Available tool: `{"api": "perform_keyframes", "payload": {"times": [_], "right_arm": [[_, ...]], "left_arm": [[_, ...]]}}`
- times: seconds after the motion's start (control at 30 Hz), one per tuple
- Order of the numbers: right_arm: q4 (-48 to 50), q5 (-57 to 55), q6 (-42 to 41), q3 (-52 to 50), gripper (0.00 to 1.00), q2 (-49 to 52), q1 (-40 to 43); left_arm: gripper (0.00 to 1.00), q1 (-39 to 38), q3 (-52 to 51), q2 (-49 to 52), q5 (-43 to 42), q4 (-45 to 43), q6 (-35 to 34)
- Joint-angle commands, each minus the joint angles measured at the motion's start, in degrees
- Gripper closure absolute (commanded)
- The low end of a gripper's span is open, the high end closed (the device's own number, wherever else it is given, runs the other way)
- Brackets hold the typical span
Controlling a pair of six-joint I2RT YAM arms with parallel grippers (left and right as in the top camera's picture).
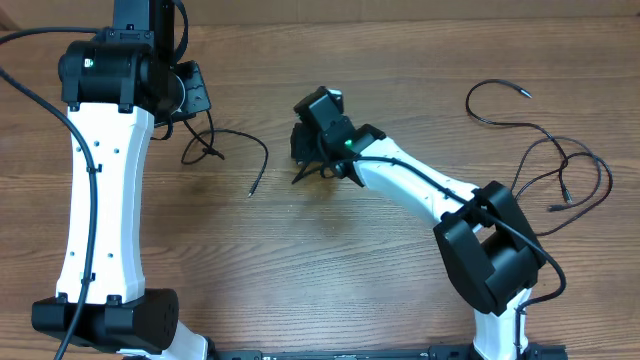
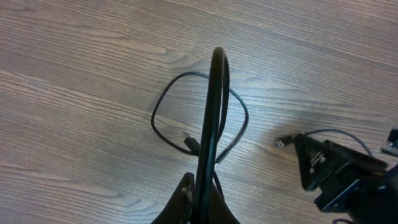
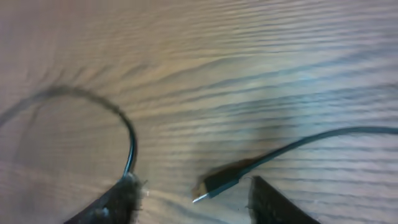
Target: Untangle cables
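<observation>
Pulling could cinch the looped thin black flexible cable (image 2: 214,93), since the left jaws grip it while the right jaws gape over a small black plug (image 3: 219,182).

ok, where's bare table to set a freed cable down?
Free: front centre of the table, between left arm and right arm; also the back-centre strip. Crowded: around the left cable, and the cable tangle far right.
</observation>
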State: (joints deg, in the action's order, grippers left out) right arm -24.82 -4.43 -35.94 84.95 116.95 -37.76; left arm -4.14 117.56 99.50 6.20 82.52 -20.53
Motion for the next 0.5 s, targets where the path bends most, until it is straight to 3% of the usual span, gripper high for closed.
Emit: {"api": "perform_keyframes", "payload": {"times": [0.0,0.17,0.33,0.47], "right_arm": [[0.72,3.67,1.86,0.26,0.22,-0.28,0.02],[-0.37,13.79,6.47,0.26,0.00,-0.37,0.11],[0.26,14.29,4.81,0.28,0.00,-0.37,1.11],[-3.45,7.80,-6.19,0.98,0.00,-0.37,1.88]], "left_arm": [[0.96,-0.02,-0.15,-0.24,-0.48,-0.09,1.27],[0.96,-0.02,-0.15,-0.24,-0.46,-0.11,1.27],[0.96,-0.02,-0.15,-0.24,-0.48,-0.22,1.25],[0.96,-0.02,-0.15,-0.24,-0.48,-0.24,1.25]]}}
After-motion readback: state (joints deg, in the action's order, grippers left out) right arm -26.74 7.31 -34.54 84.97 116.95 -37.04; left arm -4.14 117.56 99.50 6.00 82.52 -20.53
